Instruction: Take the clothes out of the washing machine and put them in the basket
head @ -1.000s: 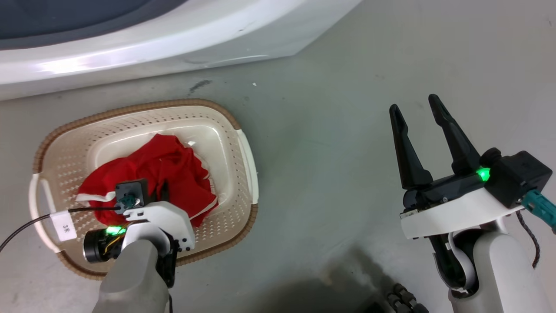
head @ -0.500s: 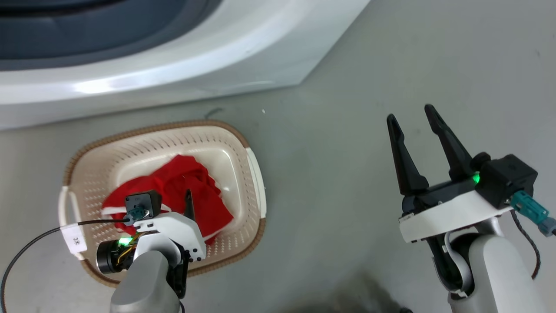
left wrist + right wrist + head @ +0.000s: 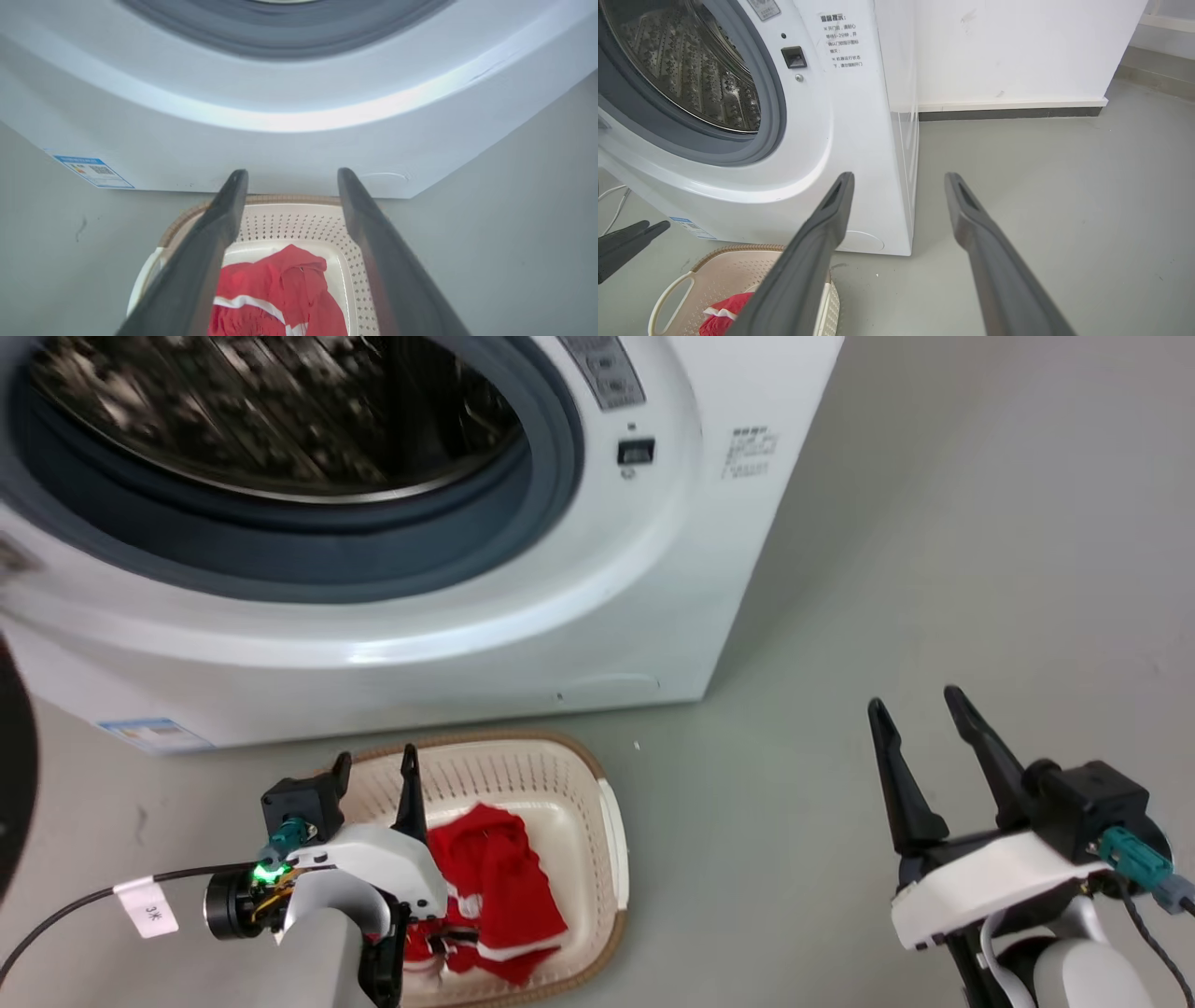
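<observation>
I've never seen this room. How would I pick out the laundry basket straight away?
Find the big white washing machine with the round grey-rimmed porthole. On the grey floor just in front of its base sits the basket, cream plastic with perforated sides and a brown rim. Nothing else there holds bright red clothes with white stripes.

The floor is smooth grey-green concrete, with a short dark scuff on one patch and a tiny white speck lying on another. At the back stands a white wall, a bit grubby, with a faint smudge high up. Along the foot of that wall runs a skirting, a pale strip on top and a dark band beneath, right where it meets the floor.
</observation>
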You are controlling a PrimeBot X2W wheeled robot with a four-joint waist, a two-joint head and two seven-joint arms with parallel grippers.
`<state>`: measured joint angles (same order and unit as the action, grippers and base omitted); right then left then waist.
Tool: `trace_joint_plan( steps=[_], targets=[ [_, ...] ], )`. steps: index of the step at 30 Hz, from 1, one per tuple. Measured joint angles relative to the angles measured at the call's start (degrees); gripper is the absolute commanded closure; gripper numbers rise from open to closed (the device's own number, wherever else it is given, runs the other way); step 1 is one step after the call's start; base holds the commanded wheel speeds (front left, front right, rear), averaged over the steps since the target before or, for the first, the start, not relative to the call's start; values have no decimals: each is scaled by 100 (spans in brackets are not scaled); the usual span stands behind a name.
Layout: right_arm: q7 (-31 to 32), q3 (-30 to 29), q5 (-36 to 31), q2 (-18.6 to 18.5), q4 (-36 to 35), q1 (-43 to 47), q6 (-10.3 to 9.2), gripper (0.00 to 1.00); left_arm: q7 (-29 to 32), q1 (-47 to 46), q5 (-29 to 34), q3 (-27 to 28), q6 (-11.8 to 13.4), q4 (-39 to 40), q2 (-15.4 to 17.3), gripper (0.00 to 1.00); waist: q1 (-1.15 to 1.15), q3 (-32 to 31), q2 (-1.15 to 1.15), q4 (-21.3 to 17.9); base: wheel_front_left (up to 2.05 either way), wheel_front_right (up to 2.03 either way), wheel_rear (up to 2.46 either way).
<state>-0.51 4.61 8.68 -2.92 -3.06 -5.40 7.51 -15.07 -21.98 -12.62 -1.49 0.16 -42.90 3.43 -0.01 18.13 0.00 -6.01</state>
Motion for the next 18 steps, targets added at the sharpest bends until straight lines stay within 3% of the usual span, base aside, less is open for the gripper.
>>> trace_joint_plan(
  steps=[9,18],
  targets=[
    [178,-192,-82,0,-213,465,0,0,-1,664,303,134,35,1733,-24,0,-1,-938,0,262,0,0,0],
    [356,-267,-156,0,-298,868,0,0,0,1306,632,52,77,2767,15,0,0,-1584,0,502,0,0,0]
  ],
)
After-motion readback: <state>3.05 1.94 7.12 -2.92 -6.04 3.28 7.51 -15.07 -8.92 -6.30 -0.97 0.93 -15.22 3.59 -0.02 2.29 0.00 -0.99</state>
